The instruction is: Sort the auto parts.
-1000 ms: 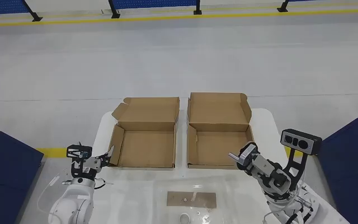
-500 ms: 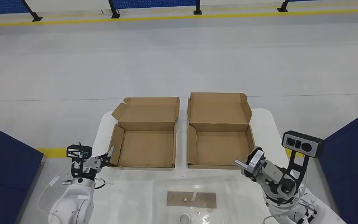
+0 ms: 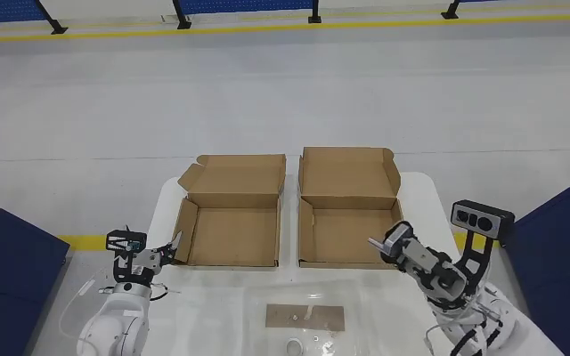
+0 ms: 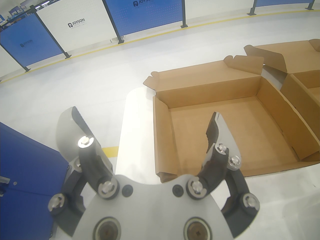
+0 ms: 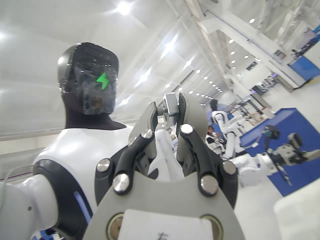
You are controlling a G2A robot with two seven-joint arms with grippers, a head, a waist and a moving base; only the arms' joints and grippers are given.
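Observation:
Two open cardboard boxes stand side by side on the white table: the left box (image 3: 235, 233) and the right box (image 3: 347, 233). My left gripper (image 3: 163, 253) hangs open and empty just off the left box's (image 4: 232, 131) near left corner; its fingers (image 4: 217, 131) are spread wide. My right gripper (image 3: 385, 242) is by the right box's near right corner, tilted upward. In the right wrist view it (image 5: 167, 112) is shut on a small grey metal auto part (image 5: 170, 108). A brown flat strip (image 3: 305, 315) and a small white part (image 3: 293, 343) lie on the clear sheet at the front.
The clear plastic sheet (image 3: 356, 311) covers the table's front middle. Both boxes have raised back flaps. A black camera block (image 3: 482, 218) is mounted on my right arm's wrist. Blue partitions flank the table on both sides.
My right gripper shifted only slightly, staying by the right box's near right corner. The left arm has not moved.

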